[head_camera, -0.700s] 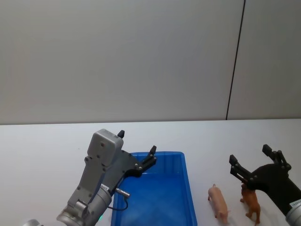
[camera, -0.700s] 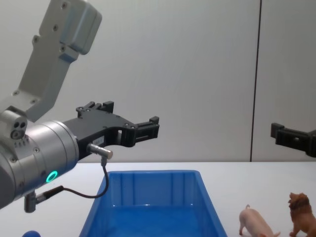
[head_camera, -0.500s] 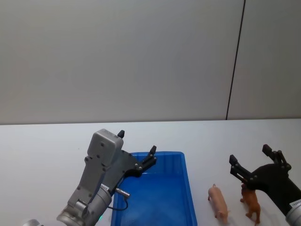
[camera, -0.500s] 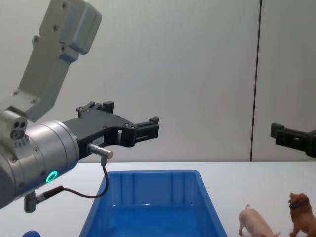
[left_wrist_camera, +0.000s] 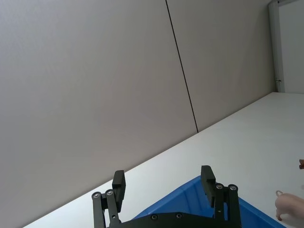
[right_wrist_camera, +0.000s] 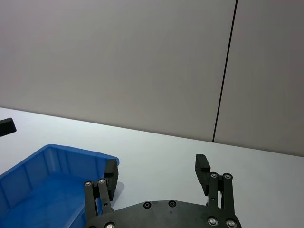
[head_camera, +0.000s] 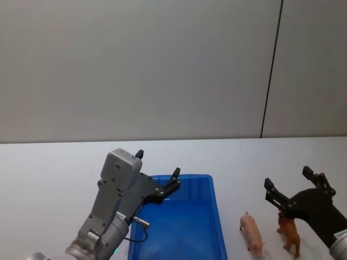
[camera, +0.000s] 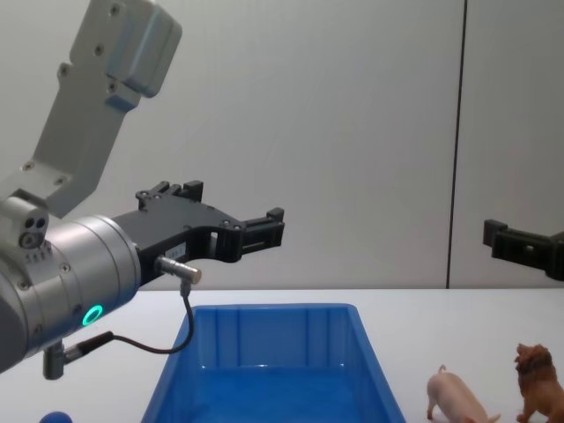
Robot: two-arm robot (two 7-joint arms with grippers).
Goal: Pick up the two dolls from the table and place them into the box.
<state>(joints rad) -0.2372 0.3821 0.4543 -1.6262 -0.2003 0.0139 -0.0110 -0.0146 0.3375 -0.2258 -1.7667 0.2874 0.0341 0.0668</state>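
Our right gripper (head_camera: pixel 287 179) is hovering above the lion (head_camera: pixel 290 235) with its fingers spread wide and empty, while our left gripper (head_camera: pixel 158 163) is hanging, equally spread and empty, over the far left corner of the box (head_camera: pixel 218 221). Nothing is shifting from the moments just before: both arms are holding still, and the pig (head_camera: pixel 252 234) is standing on the table (head_camera: pixel 54 173) between box and lion. We are judging that the first pick is yet to begin, and the right arm is the one needing to drop.

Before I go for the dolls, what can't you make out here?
Lion: head view, partly hidden behind the open right gripper.
Pig: chest view, head end cut by the bottom edge.
Box: head view, near end cut off below; left gripper covers its far left corner.
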